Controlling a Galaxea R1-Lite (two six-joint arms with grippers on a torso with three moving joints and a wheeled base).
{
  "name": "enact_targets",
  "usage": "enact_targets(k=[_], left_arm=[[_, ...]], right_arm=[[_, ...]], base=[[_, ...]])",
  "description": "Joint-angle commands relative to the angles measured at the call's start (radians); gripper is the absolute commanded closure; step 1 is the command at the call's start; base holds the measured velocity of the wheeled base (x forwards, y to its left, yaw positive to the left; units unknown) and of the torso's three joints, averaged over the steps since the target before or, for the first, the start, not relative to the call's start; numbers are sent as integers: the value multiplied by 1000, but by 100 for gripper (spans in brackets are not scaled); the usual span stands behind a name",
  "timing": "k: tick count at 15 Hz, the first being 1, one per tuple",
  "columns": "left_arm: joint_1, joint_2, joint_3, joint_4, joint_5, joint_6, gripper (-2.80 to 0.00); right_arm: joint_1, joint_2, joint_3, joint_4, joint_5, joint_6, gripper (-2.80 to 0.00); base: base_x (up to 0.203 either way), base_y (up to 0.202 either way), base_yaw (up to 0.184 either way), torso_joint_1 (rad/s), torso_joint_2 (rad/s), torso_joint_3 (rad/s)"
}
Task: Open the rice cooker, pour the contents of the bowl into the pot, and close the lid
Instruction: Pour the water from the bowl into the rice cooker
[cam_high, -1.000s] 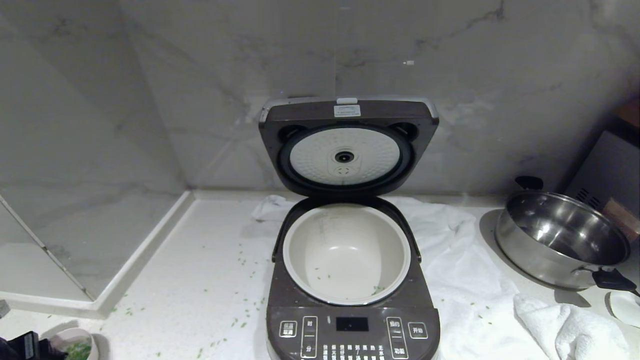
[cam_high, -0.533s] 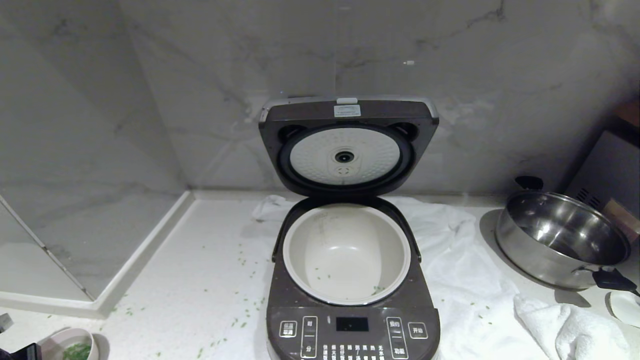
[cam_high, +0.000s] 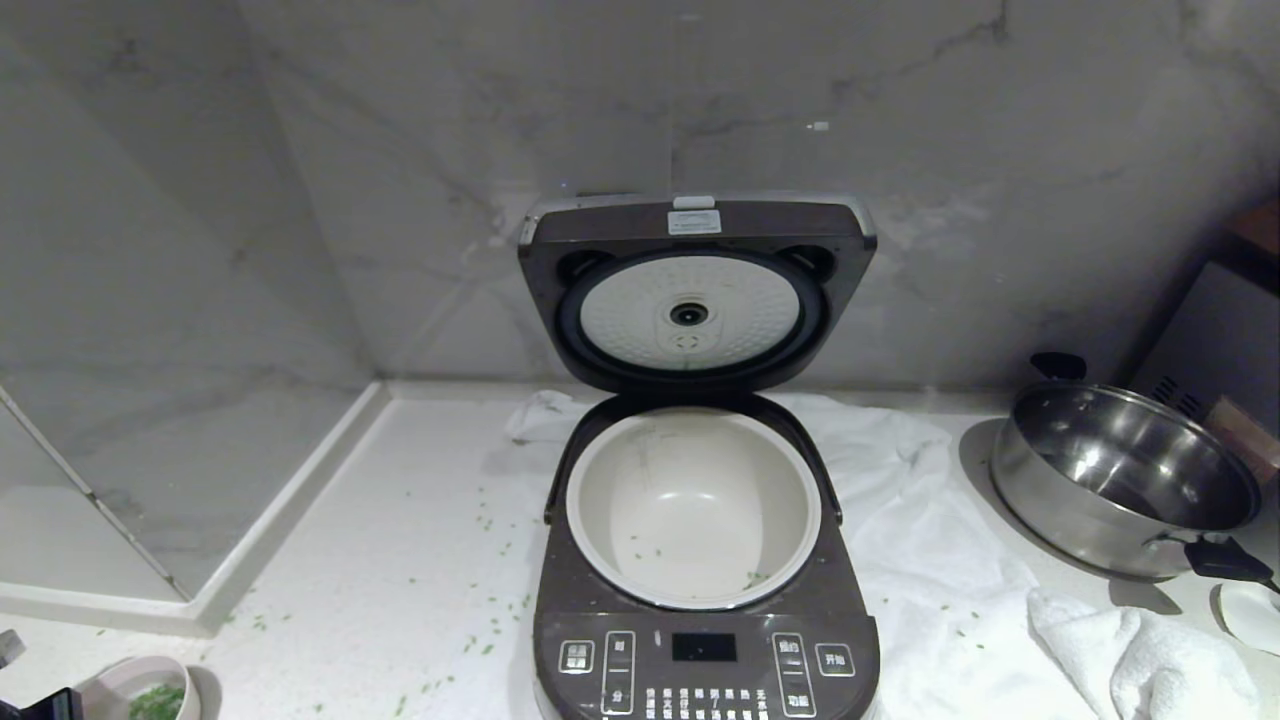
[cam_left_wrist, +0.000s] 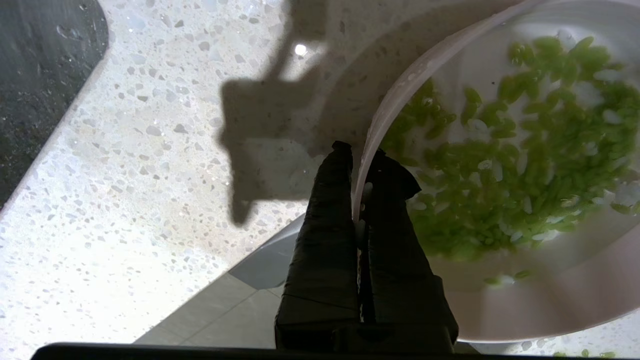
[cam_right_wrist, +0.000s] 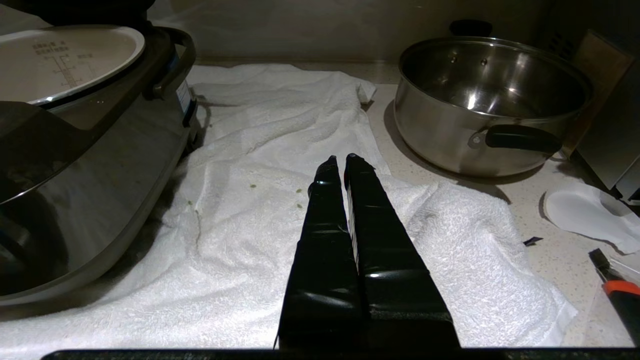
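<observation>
The rice cooker (cam_high: 700, 650) stands at the middle of the counter with its lid (cam_high: 690, 300) raised upright. Its cream pot (cam_high: 690, 500) holds only a few green bits. The small pink bowl (cam_high: 130, 685) with the green grain contents (cam_high: 158, 703) sits at the counter's front left corner. My left gripper (cam_left_wrist: 361, 150) is shut on the bowl's (cam_left_wrist: 525, 310) rim, one finger outside and one inside beside the green grains (cam_left_wrist: 525, 150). My right gripper (cam_right_wrist: 340, 161) hangs shut and empty over the white towel, right of the cooker (cam_right_wrist: 100, 175).
A white towel (cam_high: 930, 560) lies under and to the right of the cooker. A steel pan with black handles (cam_high: 1120, 480) stands at the far right. Green bits are scattered on the counter left of the cooker. A marble wall rises behind, and a raised ledge (cam_high: 280, 520) runs along the left.
My left gripper has closed on the bowl's rim. In the head view it has slipped toward the bottom left corner, and the bowl has stayed in place. The right arm has not moved.
</observation>
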Motion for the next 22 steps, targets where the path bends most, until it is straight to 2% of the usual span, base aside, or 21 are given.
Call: enact_targets(k=[1, 9, 19, 22], left_arm=[[-24, -13, 12, 9, -18, 1, 0], [-149, -84, 37, 84, -26, -2, 0], [-302, -236, 188, 102, -42, -19, 0], [-371, -267, 190, 117, -42, -60, 0]], right_arm=[[0, 0, 2, 0, 0, 0, 0], [1, 0, 2, 0, 0, 0, 0], [0, 0, 2, 0, 0, 0, 0], [1, 0, 2, 0, 1, 0, 0]], base=[[0, 0, 0, 0, 0, 0], [0, 0, 0, 0, 0, 0], [0, 0, 0, 0, 0, 0], [0, 0, 0, 0, 0, 0]])
